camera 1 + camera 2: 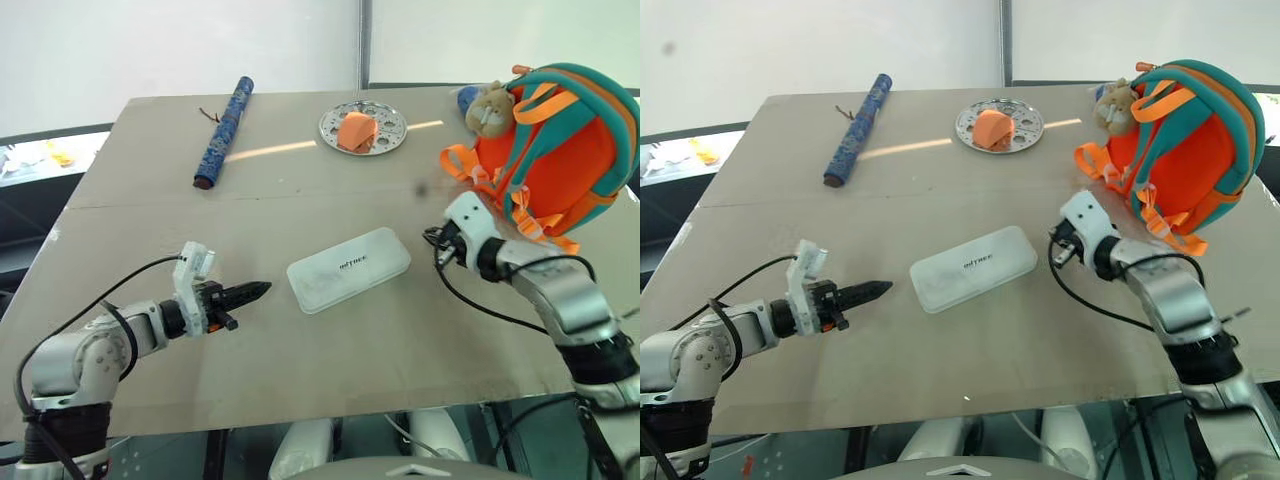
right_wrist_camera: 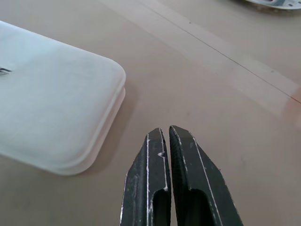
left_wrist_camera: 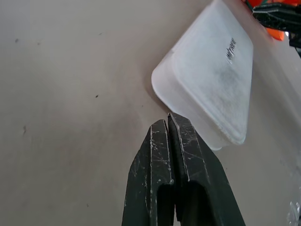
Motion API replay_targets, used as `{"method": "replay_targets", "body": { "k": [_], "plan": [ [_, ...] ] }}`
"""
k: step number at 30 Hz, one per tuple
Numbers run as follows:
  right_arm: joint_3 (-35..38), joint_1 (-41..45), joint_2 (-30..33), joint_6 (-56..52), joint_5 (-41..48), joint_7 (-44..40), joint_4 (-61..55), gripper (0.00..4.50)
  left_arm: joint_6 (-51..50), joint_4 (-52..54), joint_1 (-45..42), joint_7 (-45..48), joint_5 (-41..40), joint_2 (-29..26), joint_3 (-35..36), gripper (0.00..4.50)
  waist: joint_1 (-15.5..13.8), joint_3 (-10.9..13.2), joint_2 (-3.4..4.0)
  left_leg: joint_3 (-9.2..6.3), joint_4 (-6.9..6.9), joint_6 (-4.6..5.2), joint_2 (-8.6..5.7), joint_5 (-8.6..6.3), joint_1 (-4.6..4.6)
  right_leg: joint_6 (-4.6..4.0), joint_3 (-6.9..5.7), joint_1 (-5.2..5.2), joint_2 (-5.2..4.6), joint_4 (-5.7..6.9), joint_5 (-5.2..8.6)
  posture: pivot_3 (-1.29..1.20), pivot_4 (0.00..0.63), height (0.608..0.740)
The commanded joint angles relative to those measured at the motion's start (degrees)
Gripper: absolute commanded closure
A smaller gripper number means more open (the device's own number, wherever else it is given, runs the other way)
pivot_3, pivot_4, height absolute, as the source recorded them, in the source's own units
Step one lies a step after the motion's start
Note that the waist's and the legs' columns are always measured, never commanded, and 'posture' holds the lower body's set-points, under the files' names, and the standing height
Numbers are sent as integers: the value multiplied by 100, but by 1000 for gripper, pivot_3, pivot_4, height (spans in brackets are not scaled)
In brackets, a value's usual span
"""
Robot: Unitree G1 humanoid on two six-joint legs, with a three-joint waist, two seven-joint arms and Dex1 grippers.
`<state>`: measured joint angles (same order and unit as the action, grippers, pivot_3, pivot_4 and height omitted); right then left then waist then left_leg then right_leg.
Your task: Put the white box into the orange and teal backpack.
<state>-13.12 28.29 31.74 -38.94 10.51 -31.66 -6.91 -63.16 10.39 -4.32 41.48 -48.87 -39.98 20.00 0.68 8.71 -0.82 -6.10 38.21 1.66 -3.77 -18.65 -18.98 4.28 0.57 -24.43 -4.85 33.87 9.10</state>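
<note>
Your box (image 1: 349, 268) lies flat on the desk (image 1: 300, 370), lettering up and askew to the desk's front edge, untouched by either arm. Take the box as your landmark: the left gripper (image 1: 252, 292) points at its left end from just beside it, jaws clenched on nothing, and the right gripper (image 2: 164, 134) sits near its right end, equally clenched and empty. With closed tips at both ends, you look set to squeeze or nudge the flat case between the arms, since it probably sits too low and wide for one pinch. The backpack (image 1: 560, 140) stands upright beyond the box's right end, straps toward you, a plush charm (image 1: 489, 108) at its top. I cannot tell whether its top is unzipped. The plate (image 1: 362, 127) and blue roll (image 1: 224, 120) lie well behind the box, out of the way.
</note>
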Motion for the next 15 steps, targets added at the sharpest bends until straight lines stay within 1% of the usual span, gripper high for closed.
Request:
{"method": "replay_targets", "body": {
  "k": [1,2,3,6,7,8,9,10,11,13,15],
  "plan": [
    [-245,318,-65,533,-414,-155,576,4500,-628,17,-70,-392,-446,91,344,4072,9,0,0,2,0,-1,-2,-1,-1,0,3,-3,-1,0,-1,0,150,733],
    [-294,360,-96,592,-438,-242,675,4500,-903,99,-26,-451,-636,114,368,3906,12,0,0,3,-1,-1,-3,-1,-4,0,4,-6,-2,0,-1,0,150,733],
    [-307,386,-119,641,-453,-311,750,4500,-1106,166,-15,-523,-767,141,384,3562,13,0,0,3,-1,-2,-3,-1,-11,0,4,-15,-2,0,-1,0,150,733],
    [-395,423,-119,860,-610,-466,869,4500,-1758,141,-109,-967,-1382,493,712,2310,10,-4,-1,-3,8,-4,-3,-1,-68,-1,1,-69,-3,7,-2,0,150,733],
    [-394,440,-144,885,-629,-498,892,4500,-1986,112,-129,-1103,-1565,594,817,1816,11,-4,-1,-4,11,-5,-3,0,-85,-2,0,-85,-5,9,-4,0,150,733],
    [-392,453,-169,906,-650,-527,907,4500,-2168,97,-122,-1210,-1719,660,892,1347,14,-4,-1,-4,12,-5,-4,0,-88,-2,0,-89,-6,10,-4,0,150,733],
    [-398,472,-196,924,-672,-547,933,4500,-2310,75,-111,-1296,-1902,750,971,1089,15,-4,-2,-3,12,-5,-4,0,-89,-2,1,-90,-7,10,-4,0,150,733],
    [-415,486,-213,952,-698,-569,954,4500,-2400,36,-119,-1418,-2051,850,1053,596,17,-5,-1,-3,11,-6,-4,0,-89,-2,1,-90,-6,10,-4,0,150,733],
    [-440,498,-220,991,-727,-604,976,4500,-2455,7,-138,-1536,-2148,935,1100,502,22,-5,0,-2,11,-6,-4,0,-89,-2,1,-90,-6,11,-4,0,150,733],
    [-469,500,-247,1033,-780,-650,990,4500,-2503,49,-162,-1773,-2198,1086,1070,502,19,-6,-1,1,11,-7,-4,1,-88,-3,4,-90,-5,11,-4,0,150,733],
    [-507,463,-289,1063,-811,-753,929,4500,-2504,71,-218,-2134,-2233,1368,1011,502,2,-9,1,2,11,-7,-5,1,-88,-3,5,-90,-6,11,-5,0,150,733]
  ]
}}
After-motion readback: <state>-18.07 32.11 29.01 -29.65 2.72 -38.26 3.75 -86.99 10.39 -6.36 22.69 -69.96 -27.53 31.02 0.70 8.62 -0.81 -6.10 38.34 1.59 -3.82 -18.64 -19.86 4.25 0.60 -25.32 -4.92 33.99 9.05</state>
